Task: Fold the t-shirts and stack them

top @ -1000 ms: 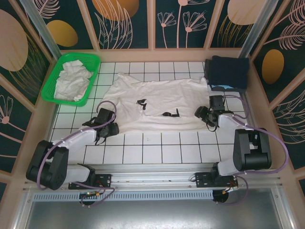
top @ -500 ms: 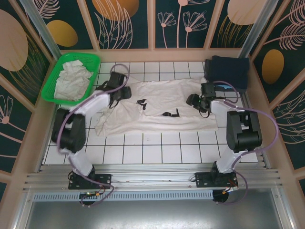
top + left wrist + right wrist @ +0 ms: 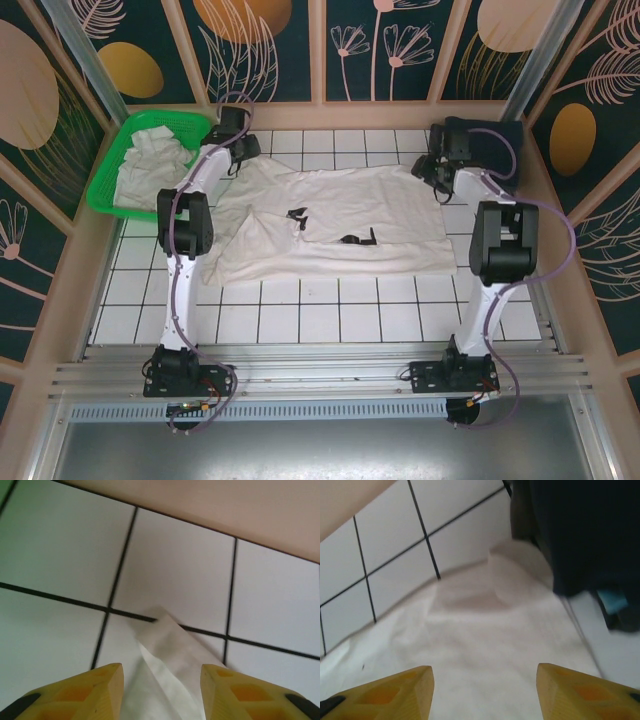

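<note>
Noting hazards, left to right. Basket (image 3: 100,185) at far left holds crumpled shirts (image 3: 150,165), not yet folded.

Left gripper (image 3: 161,669) hovers at the far left corner (image 3: 167,640) of the spread shirt (image 3: 350,205). Its jaws are apart and hold nothing; the corner's narrow tip lies between the fingers (image 3: 95,690) on the tiles (image 3: 170,570). Risk: only that tip is in reach, so a closing pinch may take one thin layer and slip on the lift, or scrape bare tiles and miss.

Shirt lies spread mid-table, but its near left flank is rumpled and lapped over itself. Judgement: folding without smoothing would lock that crease in and skew the edge.

Right gripper (image 3: 484,669) hovers over the far right corner, jaws wide, gripping nothing, cloth beneath. Dark cloth (image 3: 580,530) sits just beside; whether it touches or overlaps the shirt's edge, cannot tell. Risk: the right finger snags it and drags it along. Uneven grips on the two sides would pull the fold crooked.
</note>
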`<move>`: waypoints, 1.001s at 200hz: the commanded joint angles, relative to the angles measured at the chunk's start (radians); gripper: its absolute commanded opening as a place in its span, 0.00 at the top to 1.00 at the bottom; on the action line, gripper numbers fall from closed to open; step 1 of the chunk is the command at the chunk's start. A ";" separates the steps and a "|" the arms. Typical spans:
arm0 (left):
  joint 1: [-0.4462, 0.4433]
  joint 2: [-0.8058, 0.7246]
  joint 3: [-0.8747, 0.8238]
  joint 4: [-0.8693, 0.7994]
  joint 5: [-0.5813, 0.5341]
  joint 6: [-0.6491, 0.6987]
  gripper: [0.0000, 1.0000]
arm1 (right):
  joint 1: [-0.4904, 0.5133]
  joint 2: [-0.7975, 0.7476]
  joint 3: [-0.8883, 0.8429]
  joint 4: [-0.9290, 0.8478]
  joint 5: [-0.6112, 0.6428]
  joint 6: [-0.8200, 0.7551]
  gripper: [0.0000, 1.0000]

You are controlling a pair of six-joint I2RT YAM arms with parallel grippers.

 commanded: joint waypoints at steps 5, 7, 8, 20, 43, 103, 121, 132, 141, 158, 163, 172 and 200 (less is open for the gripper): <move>-0.010 0.068 0.071 -0.021 0.042 -0.034 0.55 | -0.001 0.138 0.173 -0.099 0.071 -0.058 0.44; -0.011 0.069 0.070 -0.016 0.043 -0.036 0.55 | -0.001 0.149 0.185 -0.100 0.073 -0.059 0.44; -0.012 0.070 0.069 -0.014 0.045 -0.036 0.55 | -0.001 0.153 0.193 -0.100 0.074 -0.060 0.44; -0.009 0.079 0.063 0.016 0.050 -0.042 0.54 | -0.002 0.213 0.278 -0.115 0.079 -0.072 0.44; -0.008 0.106 0.064 0.053 0.096 -0.055 0.54 | 0.001 0.320 0.433 -0.169 0.112 -0.093 0.45; 0.004 0.156 0.065 0.088 0.143 -0.069 0.66 | 0.023 0.415 0.543 -0.188 0.156 -0.141 0.49; 0.006 0.160 0.065 0.090 0.149 -0.072 0.69 | 0.023 0.423 0.542 -0.188 0.165 -0.145 0.53; 0.007 0.158 0.065 0.093 0.150 -0.072 0.69 | 0.023 0.426 0.541 -0.190 0.169 -0.148 0.53; 0.006 0.157 0.065 0.099 0.150 -0.075 0.68 | 0.024 0.428 0.541 -0.190 0.176 -0.149 0.54; 0.007 0.160 0.064 0.124 0.176 -0.073 0.70 | 0.024 0.429 0.538 -0.191 0.186 -0.153 0.56; 0.007 0.160 0.063 0.129 0.183 -0.070 0.73 | 0.023 0.429 0.538 -0.191 0.186 -0.153 0.58; 0.006 0.162 0.062 0.134 0.190 -0.063 0.78 | 0.024 0.428 0.536 -0.191 0.188 -0.155 0.60; 0.007 0.146 0.058 0.119 0.171 -0.045 0.93 | 0.023 0.425 0.536 -0.191 0.194 -0.159 0.72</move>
